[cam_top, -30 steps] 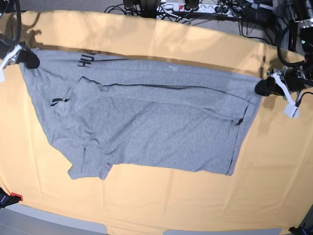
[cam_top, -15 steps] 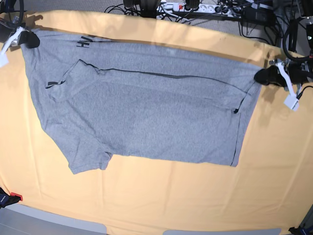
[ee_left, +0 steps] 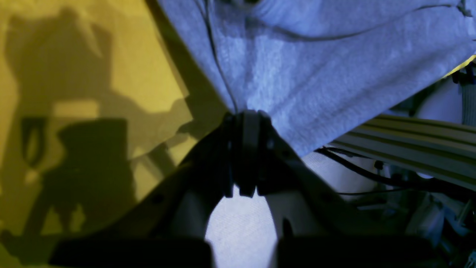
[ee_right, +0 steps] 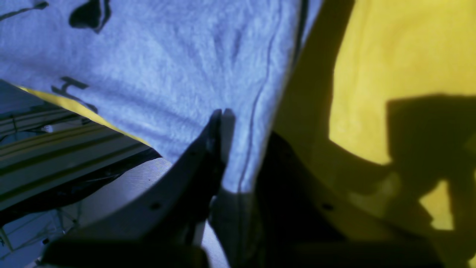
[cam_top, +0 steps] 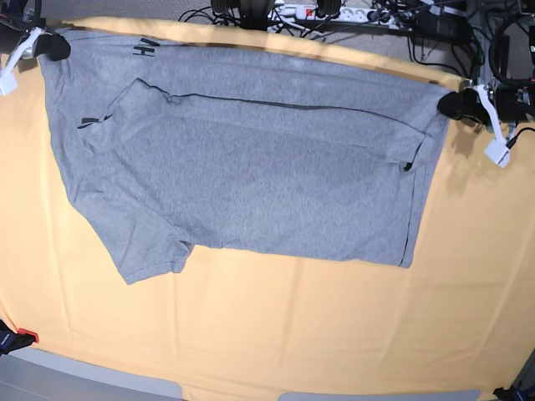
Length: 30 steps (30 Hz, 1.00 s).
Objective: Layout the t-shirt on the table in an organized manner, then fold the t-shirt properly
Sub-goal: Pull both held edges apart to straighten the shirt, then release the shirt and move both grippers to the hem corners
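The heather-grey t-shirt point(cam_top: 251, 167) is stretched wide between both arms over the far half of the table point(cam_top: 276, 334), its near hem and one sleeve resting on the cloth. Black lettering point(cam_top: 149, 48) shows at its far left edge. At the base view's far right edge my left gripper point(cam_top: 445, 104) is shut on the shirt's corner; the wrist view shows its jaws point(ee_left: 243, 123) pinching the grey fabric point(ee_left: 305, 74). My right gripper point(cam_top: 52, 46) holds the far left corner, jaws point(ee_right: 223, 123) shut on the hem point(ee_right: 178, 85).
Cables and a power strip point(cam_top: 334, 12) lie beyond the table's far edge. A metal rail point(ee_left: 409, 137) runs just past the table under the left gripper. A small red and black item point(cam_top: 18, 337) sits at the near left corner.
Both grippers moved away toward the table's far edge, pulling the shirt's top edge with them. The shirt slid farther back and lies tauter and flatter.
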{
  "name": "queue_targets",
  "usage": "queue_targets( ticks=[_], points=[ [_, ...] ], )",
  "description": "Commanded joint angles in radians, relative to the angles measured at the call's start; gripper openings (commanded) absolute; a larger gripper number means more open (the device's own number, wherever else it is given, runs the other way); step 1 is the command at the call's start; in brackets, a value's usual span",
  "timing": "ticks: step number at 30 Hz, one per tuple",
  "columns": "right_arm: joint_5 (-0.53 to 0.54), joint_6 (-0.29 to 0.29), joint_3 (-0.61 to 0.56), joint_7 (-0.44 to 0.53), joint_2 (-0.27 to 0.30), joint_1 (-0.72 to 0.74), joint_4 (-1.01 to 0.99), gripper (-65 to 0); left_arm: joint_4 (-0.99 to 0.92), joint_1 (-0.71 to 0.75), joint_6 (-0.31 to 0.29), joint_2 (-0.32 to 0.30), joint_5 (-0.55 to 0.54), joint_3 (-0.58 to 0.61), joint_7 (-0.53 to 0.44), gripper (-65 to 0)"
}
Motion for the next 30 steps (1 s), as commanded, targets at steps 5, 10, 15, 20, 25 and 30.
queue_targets(
  ticks=[5, 10, 15, 20, 25, 30],
  points=[
    [-0.001, 0.005, 0.011, 0.000, 0.023, -0.039, 0.013, -65.0, 0.013, 0.018, 0.001, -0.030, -0.005, -0.010, -0.006, -65.0],
    [0.000, 0.005, 0.011, 0.000, 0.023, -0.041, 0.013, -65.0, 0.013, 0.033, 0.000, -0.030, -0.004, -0.010, -0.006, -65.0],
    [0.002, 0.005, 0.011, 0.000, 0.023, -0.039, 0.013, -65.0, 0.013, 0.033, -0.005, -0.031, -0.005, -0.010, -0.006, -65.0],
    [0.003, 0.005, 0.011, 0.000, 0.024, -0.038, 0.013, -49.6, 0.013, 0.032, -0.022, -0.031, -0.006, -0.010, -0.006, -24.8],
    [0.077, 0.005, 0.011, 0.000, 0.048, -0.039, 0.013, -38.2, 0.013, -0.002, -0.013, -0.034, -0.051, -0.024, -0.006, -22.0],
    [0.156, 0.005, 0.068, 0.000, 0.102, -0.038, 0.013, -38.2, 0.013, -0.093, -0.003, -0.039, -0.078, -0.127, -0.006, -22.0]
  ],
)
